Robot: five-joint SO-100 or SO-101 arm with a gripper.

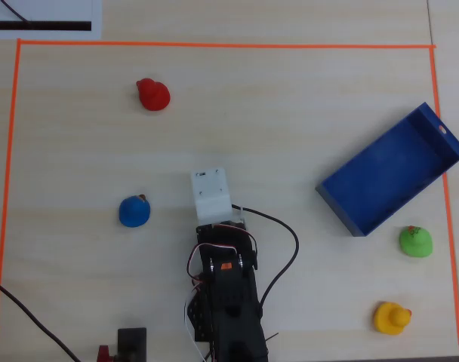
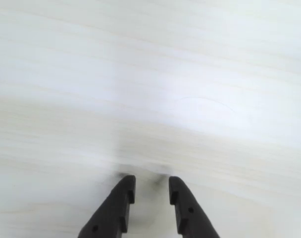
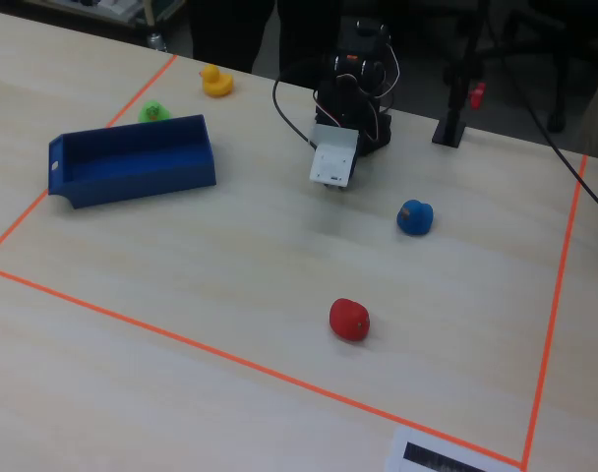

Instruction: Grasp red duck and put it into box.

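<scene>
The red duck [image 1: 152, 95] [image 3: 349, 320] stands alone on the pale wooden table, toward the top left in the overhead view. The blue box [image 1: 388, 170] [image 3: 142, 180] lies at an angle on the right side there, with nothing inside it. My arm sits at the bottom middle, its white wrist block [image 1: 212, 194] [image 3: 335, 157] pointing down at the table and far from both the duck and the box. In the wrist view my gripper [image 2: 151, 182] shows two dark fingers held a little apart over bare wood, so it is open and holds nothing.
A blue duck [image 1: 134, 211] [image 3: 414, 216] sits just left of the arm in the overhead view. A green duck [image 1: 415, 241] and a yellow duck [image 1: 391, 317] stand below the box. Orange tape [image 1: 214, 45] frames the work area. Cables trail from the arm's base.
</scene>
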